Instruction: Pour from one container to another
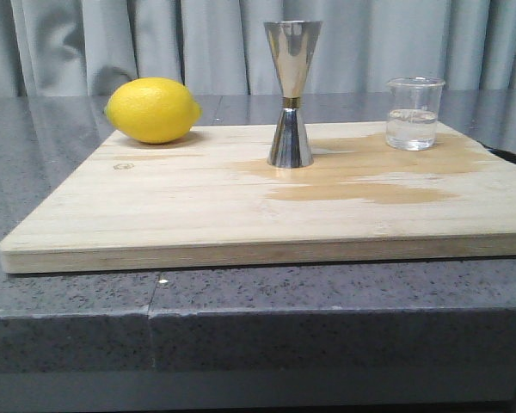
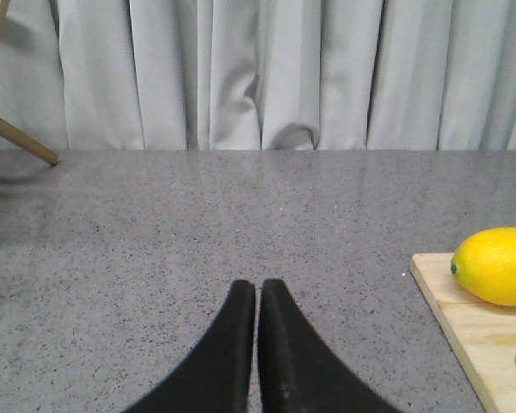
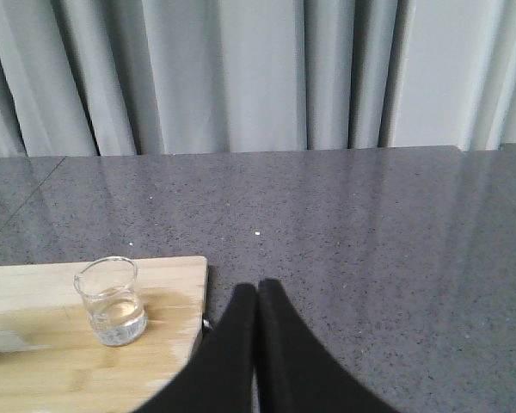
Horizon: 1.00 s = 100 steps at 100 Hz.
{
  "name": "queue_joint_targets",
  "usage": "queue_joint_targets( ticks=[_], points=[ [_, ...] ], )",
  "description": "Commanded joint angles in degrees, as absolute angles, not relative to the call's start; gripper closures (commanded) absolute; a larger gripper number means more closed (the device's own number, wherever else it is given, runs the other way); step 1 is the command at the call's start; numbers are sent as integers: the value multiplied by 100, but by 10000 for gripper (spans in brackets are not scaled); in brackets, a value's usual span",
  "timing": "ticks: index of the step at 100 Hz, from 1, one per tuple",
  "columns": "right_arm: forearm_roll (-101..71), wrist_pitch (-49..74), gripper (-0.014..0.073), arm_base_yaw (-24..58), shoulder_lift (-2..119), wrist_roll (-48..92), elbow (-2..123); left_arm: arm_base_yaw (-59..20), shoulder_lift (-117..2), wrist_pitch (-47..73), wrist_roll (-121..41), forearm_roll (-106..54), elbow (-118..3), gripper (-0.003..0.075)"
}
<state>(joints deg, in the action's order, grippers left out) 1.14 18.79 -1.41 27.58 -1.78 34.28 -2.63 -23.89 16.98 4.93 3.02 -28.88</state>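
A small clear glass beaker holding some clear liquid stands upright at the far right of the wooden board. The steel hourglass jigger with a gold band at its waist stands upright near the board's middle. In the right wrist view the beaker sits on the board's corner, apart from my right gripper, which is shut over the grey counter with nothing in it. My left gripper is shut and holds nothing, over bare counter off the board's left side. Neither gripper shows in the front view.
A yellow lemon lies at the board's back left, also visible in the left wrist view as the lemon. Darker wet patches spread on the board between jigger and beaker. Grey curtains hang behind the stone counter.
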Motion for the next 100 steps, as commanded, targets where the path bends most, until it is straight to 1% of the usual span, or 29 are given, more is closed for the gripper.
queue_joint_targets(
  ticks=[1, 47, 50, 54, 57, 58, 61, 62, 63, 64, 65, 66, 68, 69, 70, 71, 72, 74, 75, 76, 77, 78, 82, 83, 87, 100],
  points=[
    [202, 1381, 669, -184, 2850, -155, 3627, -312, -2570, 1251, 483, 327, -3097, 739],
    [202, 1394, 668, -184, 2850, -155, 3627, -312, -2648, 1229, 483, 327, -3097, 739],
    [202, 1394, 661, -184, 2850, -173, 3627, -312, -2648, 1229, 483, 327, -3097, 739],
    [189, 1394, 627, -184, 2850, -174, 3627, -312, -2648, 1229, 494, 327, -3097, 727],
    [181, 1394, 585, -184, 2850, -174, 3627, -312, -2648, 1229, 518, 327, -3097, 703],
    [181, 1394, 558, -184, 2850, -174, 3627, -312, -2648, 1229, 525, 327, -3097, 694],
    [181, 1382, 495, -184, 2850, -174, 3627, -312, -2648, 1229, 528, 327, -3097, 637],
    [181, 1371, 459, -184, 2850, -174, 3627, -312, -2648, 1229, 528, 327, -3097, 623],
    [181, 1371, 440, -184, 2850, -174, 3627, -312, -2648, 1229, 528, 327, -3097, 575],
    [194, 1371, 421, -184, 2850, -174, 3627, -312, -2648, 1229, 528, 327, -3097, 575],
    [195, 1371, 382, -184, 2850, -174, 3627, -312, -2648, 1229, 528, 327, -3097, 540],
    [207, 1371, 342, -184, 2850, -174, 3627, -312, -2648, 1229, 528, 327, -3097, 521],
    [207, 1371, 302, -184, 2850, -174, 3627, -312, -2648, 1216, 528, 327, -3097, 481],
    [207, 1371, 263, -184, 2850, -174, 3627, -312, -2648, 1216, 528, 327, -3097, 440],
    [207, 1371, 244, -184, 2850, -174, 3627, -312, -2648, 1191, 528, 327, -3097, 420],
    [207, 1371, 225, -184, 2850, -174, 3627, -312, -2648, 1178, 528, 327, -3097, 379],
    [207, 1371, 190, -184, 2850, -174, 3627, -312, -2648, 1155, 528, 327, -3097, 358],
    [207, 1371, 141, -184, 2850, -174, 3627, -312, -2648, 1101, 528, 327, -3097, 283],
    [207, 1371, 127, -184, 2850, -174, 3627, -312, -2648, 1101, 528, 327, -3097, 283],
    [207, 1371, 100, -184, 2850, -174, 3627, -312, -2648, 1088, 528, 327, -3097, 249],
    [207, 1371, 88, -184, 2850, -174, 3627, -312, -2648, 1061, 528, 327, -3097, 234],
    [207, 1371, 76, -184, 2850, -174, 3627, -312, -2648, 1030, 528, 327, -3097, 192],
    [207, 1371, 21, -184, 2850, -174, 3627, -312, -2648, 1018, 528, 327, -3097, 151],
    [207, 1371, 8, -184, 2850, -174, 3627, -312, -2648, 1018, 528, 327, -3097, 129],
    [207, 1371, -11, -184, 2850, -174, 3627, -312, -2648, 1018, 528, 327, -3097, 108],
    [207, 1371, -9, -184, 2850, -174, 3627, -312, -2648, 1007, 528, 295, -3097, 128]
  ],
)
